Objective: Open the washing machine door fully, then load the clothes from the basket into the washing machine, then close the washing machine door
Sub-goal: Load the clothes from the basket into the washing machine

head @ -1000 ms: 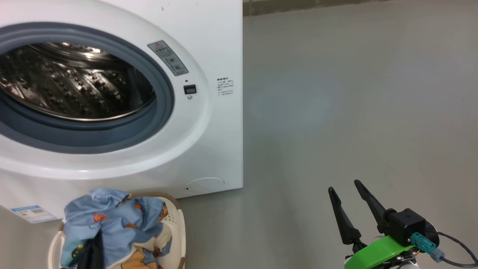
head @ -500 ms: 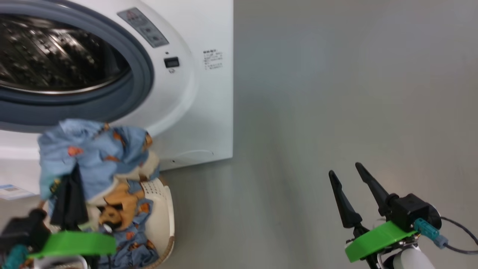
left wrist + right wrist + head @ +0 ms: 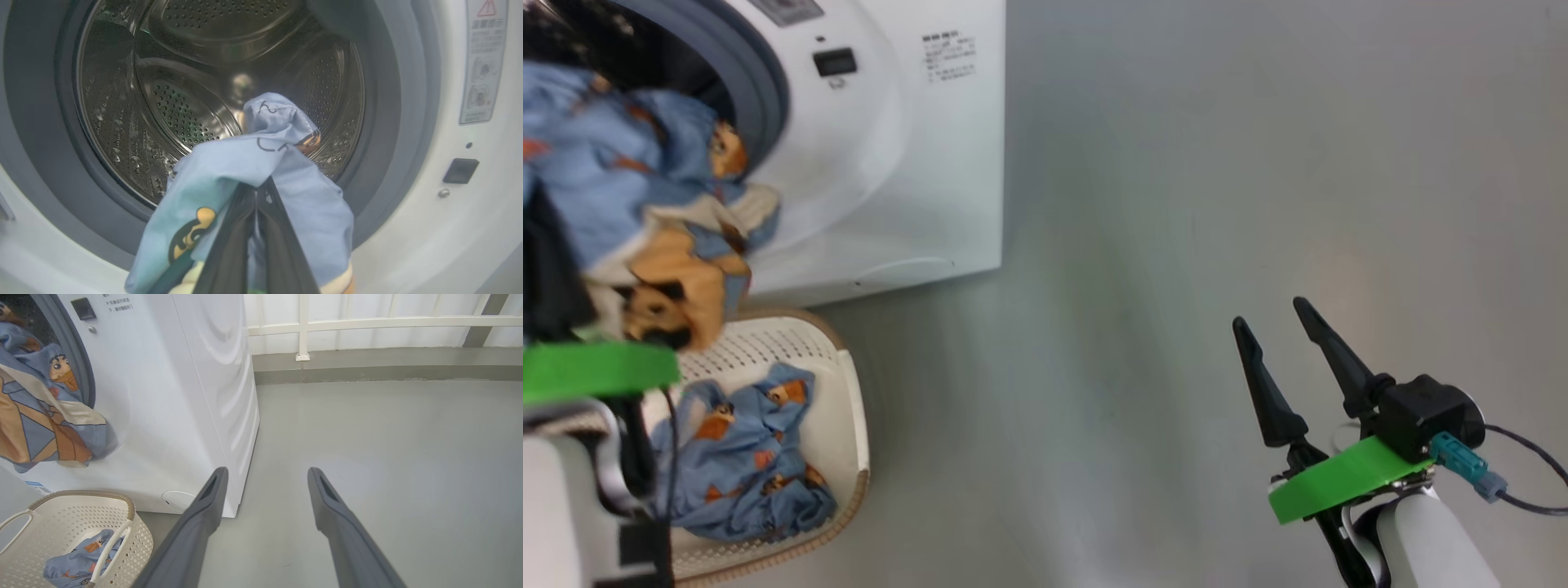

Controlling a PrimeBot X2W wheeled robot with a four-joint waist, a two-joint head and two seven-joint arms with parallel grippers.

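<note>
I see washing machine (image 3: 915, 163) open; left wrist view looks into its steel drum (image 3: 184, 102). Head view gives me basket (image 3: 849, 384) on floor (image 3: 1176, 204), clothes (image 3: 735, 457) inside. My left gripper (image 3: 259, 191) clamped on more clothes at the opening; right gripper (image 3: 1269, 314) spread wide, empty.

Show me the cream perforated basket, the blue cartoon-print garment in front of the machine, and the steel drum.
Cream-white perforated plastic basket (image 3: 69, 522), right wrist view, bare inner wall.
Light blue cartoon-print garment (image 3: 245, 163), left wrist view, upper fold of fabric.
Perforated steel drum (image 3: 184, 114), left wrist view, dimpled back wall.
</note>
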